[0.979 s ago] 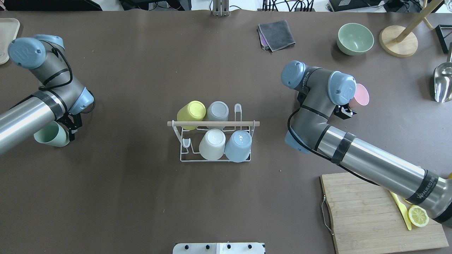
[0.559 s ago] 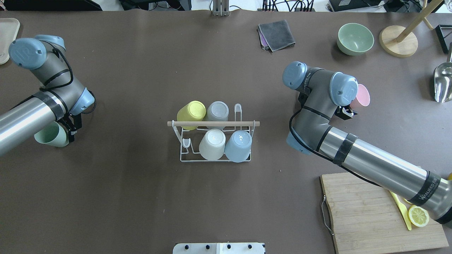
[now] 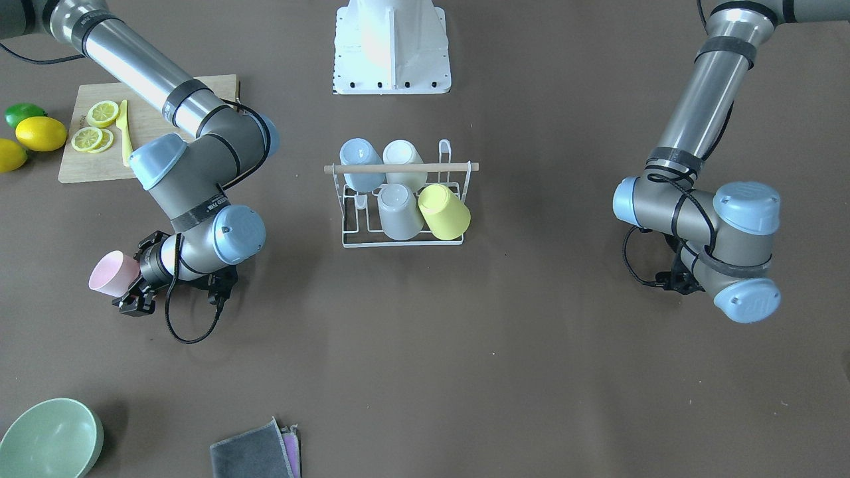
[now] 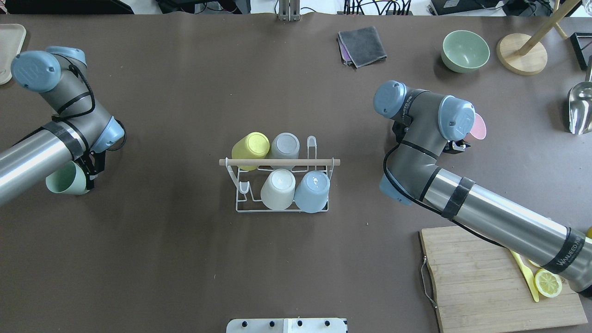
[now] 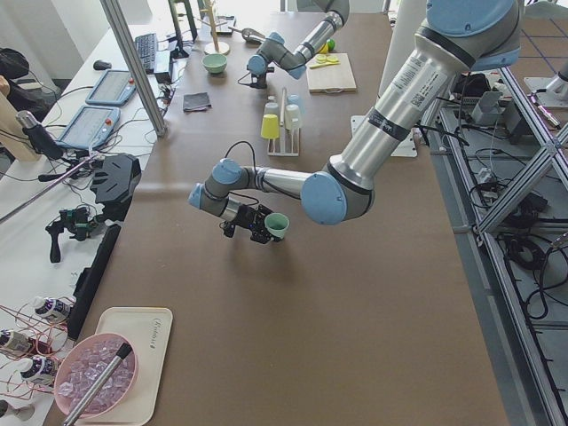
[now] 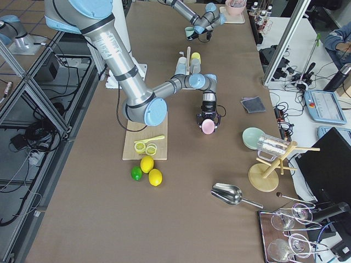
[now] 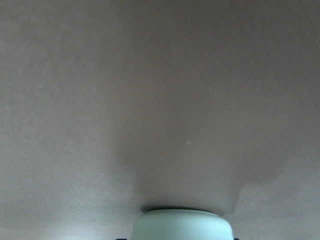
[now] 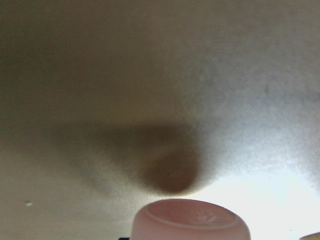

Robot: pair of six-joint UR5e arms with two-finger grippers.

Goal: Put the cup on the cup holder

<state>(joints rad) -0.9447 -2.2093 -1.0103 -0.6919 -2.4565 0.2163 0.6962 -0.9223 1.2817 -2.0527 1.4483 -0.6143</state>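
Cup holder, four cups on prongs

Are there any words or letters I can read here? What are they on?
"WANJEED": on the black band round the right arm; the letters after it are too blurred to read.
Blue joint cap: a stamped logo, too small to read.
Left arm tube: small print, unreadable.
Tray: a curly mark, unreadable.
Cup holder: no writing shows.

The brown table carries the cup holder, cutting board, green bowl, grey cloth and metal scoop.
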